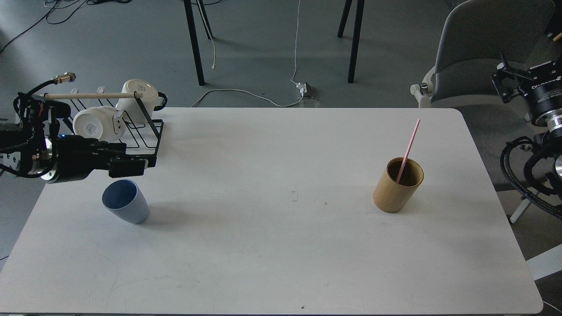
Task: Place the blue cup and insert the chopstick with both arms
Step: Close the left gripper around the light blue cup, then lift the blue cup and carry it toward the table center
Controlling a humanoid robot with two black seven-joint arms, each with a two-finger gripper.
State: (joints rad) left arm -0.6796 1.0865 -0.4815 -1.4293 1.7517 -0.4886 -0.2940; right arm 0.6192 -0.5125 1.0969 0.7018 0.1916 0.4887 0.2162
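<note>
The blue cup [126, 202] stands upright on the white table [281, 245] at the left. My left gripper [137, 166] reaches in from the left and hovers just above and behind the cup's rim, fingers pointing right. It is dark and side-on, so I cannot tell its opening. A pink chopstick [409, 148] leans in a bamboo holder [397, 186] at the right. My right gripper [500, 81] hangs off the table's right edge near the chair, with its fingers spread and empty.
A black wire rack [145, 136] with two white mugs [92, 125] and a wooden bar stands at the back left, right behind my left gripper. A grey chair [474, 48] stands beyond the back right corner. Cables lie on the floor.
</note>
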